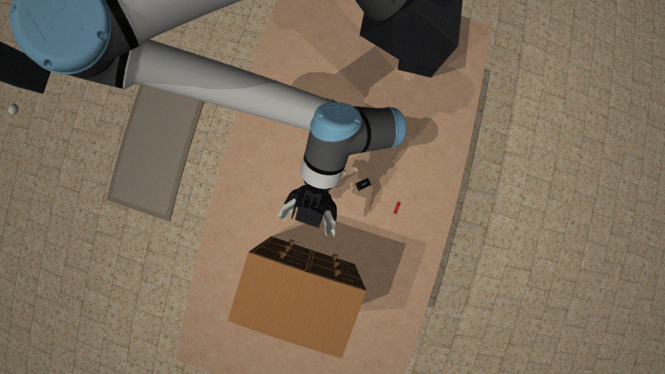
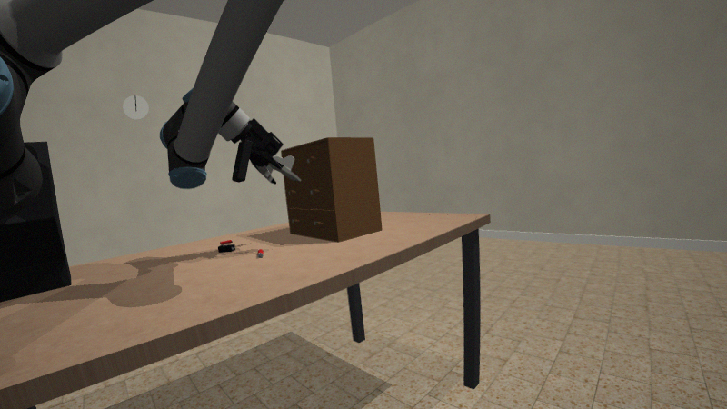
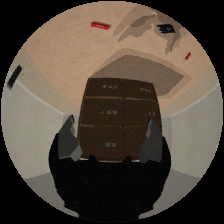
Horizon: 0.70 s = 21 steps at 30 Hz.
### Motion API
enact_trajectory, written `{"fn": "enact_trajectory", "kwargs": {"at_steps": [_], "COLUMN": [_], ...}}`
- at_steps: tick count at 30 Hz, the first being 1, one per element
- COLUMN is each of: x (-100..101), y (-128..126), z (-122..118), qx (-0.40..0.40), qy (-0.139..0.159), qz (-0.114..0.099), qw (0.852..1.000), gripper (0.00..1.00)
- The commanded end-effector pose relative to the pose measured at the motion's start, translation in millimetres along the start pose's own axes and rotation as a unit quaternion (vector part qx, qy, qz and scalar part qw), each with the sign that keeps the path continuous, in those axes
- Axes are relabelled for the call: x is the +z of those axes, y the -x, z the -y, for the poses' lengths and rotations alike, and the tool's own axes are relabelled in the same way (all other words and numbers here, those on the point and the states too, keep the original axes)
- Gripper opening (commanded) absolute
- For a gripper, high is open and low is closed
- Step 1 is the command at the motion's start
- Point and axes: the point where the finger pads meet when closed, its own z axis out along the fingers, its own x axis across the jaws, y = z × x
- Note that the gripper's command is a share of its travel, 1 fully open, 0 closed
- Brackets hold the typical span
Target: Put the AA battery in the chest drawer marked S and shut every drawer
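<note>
- Confusion over labels was the first risk: the drawers (image 1: 298, 256) (image 2: 310, 201) (image 3: 95, 140) all looked shut, and their lettering was too small to read, so S could not be picked out.
- Two red pieces, one longer-looking (image 1: 396, 208) (image 2: 225, 242) (image 3: 100, 25) and one smaller-looking (image 2: 260, 253) (image 3: 188, 56), lay on the surface (image 1: 209, 185) (image 2: 304, 259) (image 3: 55, 50). One was probably the battery, not yet in a drawer, but I could not tell which; a wrong guess would have put the wrong thing away.
- Near them sat a black block (image 1: 362, 184) (image 2: 226, 248) (image 3: 166, 29), which a careless reach could have knocked.
- Pulling a knob (image 1: 335, 257) (image 2: 313, 191) (image 3: 102, 112) too far might have brought its drawer right out, since nothing stopped it.
- A crooked pull or hard shove could have turned or tipped the chest (image 1: 298, 302) (image 2: 355, 188) (image 3: 123, 112), which stood upright.
- Spread wide, the tool (image 1: 306, 226) (image 2: 287, 181) (image 3: 111, 117) held nothing. It was tilted towards the chest front, near it, and seemed to touch nothing.
- Such a wide spread could have caught a neighbouring knob if the approach had been off-centre.
</note>
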Motion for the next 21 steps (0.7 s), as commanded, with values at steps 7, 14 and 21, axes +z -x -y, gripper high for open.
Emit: {"fn": "enact_trajectory", "kwargs": {"at_steps": [7,14,21], "x": [12.4,21.0,27.2], "y": [-0.5,-0.5,-0.5], "z": [0.6,1.2,1.6], "qx": [0.000,0.000,0.000], "qy": [0.059,0.099,0.128], "qz": [0.000,0.000,0.000], "qw": [0.998,0.995,0.992], "gripper": [1.00,1.00,1.00]}}
